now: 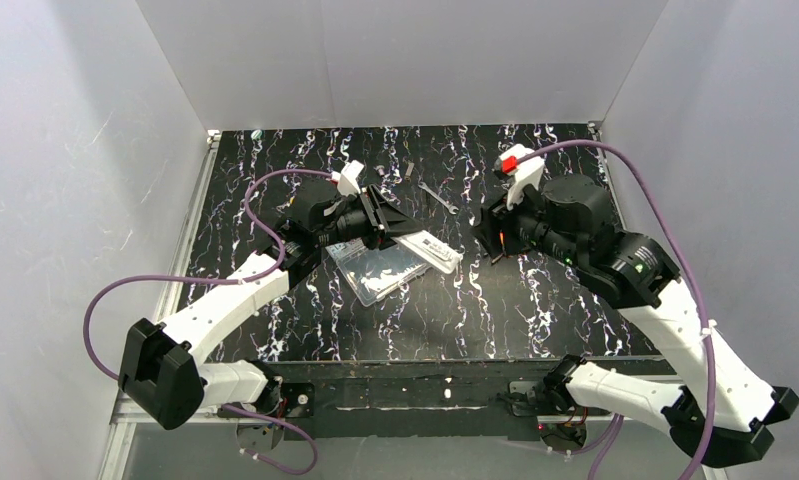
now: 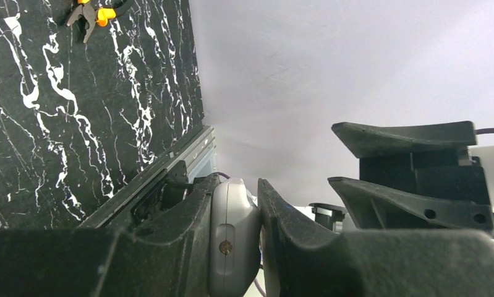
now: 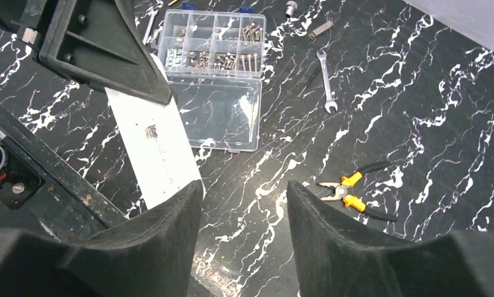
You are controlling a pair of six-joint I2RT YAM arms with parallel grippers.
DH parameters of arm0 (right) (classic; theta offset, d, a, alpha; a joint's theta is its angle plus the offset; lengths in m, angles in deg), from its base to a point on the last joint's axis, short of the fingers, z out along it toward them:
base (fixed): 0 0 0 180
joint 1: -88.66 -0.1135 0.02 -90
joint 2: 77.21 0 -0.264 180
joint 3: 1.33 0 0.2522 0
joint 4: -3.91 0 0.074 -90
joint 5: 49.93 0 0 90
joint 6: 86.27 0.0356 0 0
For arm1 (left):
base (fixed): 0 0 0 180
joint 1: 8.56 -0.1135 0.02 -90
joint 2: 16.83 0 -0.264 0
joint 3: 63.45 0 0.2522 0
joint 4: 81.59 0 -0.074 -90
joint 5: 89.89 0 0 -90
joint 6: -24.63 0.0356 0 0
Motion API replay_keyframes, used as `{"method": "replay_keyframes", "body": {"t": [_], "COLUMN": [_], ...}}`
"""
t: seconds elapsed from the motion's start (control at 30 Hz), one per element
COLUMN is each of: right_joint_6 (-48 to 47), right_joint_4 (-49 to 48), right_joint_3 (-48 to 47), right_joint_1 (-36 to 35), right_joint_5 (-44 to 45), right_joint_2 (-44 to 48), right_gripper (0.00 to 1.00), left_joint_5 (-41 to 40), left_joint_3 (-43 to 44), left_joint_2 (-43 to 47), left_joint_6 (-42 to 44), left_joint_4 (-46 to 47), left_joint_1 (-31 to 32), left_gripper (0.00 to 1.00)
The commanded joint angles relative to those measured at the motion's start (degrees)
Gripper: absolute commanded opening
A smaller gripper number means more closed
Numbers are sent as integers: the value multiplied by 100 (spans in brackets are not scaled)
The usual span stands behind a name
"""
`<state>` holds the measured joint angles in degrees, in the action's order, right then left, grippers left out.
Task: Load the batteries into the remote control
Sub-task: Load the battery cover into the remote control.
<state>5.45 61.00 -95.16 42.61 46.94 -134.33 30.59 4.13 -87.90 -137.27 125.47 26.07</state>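
Left wrist view: the left claw (image 2: 239, 185) is clamped on the remote control (image 2: 232, 238), gripping one end. The right claw (image 3: 244, 195) stands apart, empty, near the remote's free end. Beyond lie a clear compartment box (image 3: 213, 80), wrench (image 3: 326, 80) and pliers (image 3: 349, 193) on the desk (image 3: 417, 93).

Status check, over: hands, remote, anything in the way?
Left hand shut on the remote control. Right hand open, empty, close by it. Open clear box right by the remote; no batteries in view.
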Motion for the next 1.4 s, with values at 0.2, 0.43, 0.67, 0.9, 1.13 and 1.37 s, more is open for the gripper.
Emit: {"method": "replay_keyframes", "body": {"t": [0.2,0.43,0.67,0.9,1.13,1.37], "right_joint_6": [-128,-154,1,151,180,173], "right_joint_4": [480,580,356,211,109,85], "right_joint_3": [233,232,373,455,431,371], "right_joint_1": [254,256,256,263,263,265], "right_joint_5": [-1189,-1542,-1283,-1193,-1431,-1585], "right_joint_2": [82,-189,-233,-200,-267,-372], "right_gripper": [39,33,31,30,29,28], "left_joint_5": [274,246,220,230,239,235], "left_joint_3": [230,255,201,159,158,145], "left_joint_2": [-28,-45,15,26,8,9], "left_joint_6": [-167,-159,-141,-136,-145,-149], "left_joint_4": [428,420,491,532,576,576], "left_joint_1": [25,24,26,26,26,26], "left_gripper": [0,0,0,0,0,0]}}
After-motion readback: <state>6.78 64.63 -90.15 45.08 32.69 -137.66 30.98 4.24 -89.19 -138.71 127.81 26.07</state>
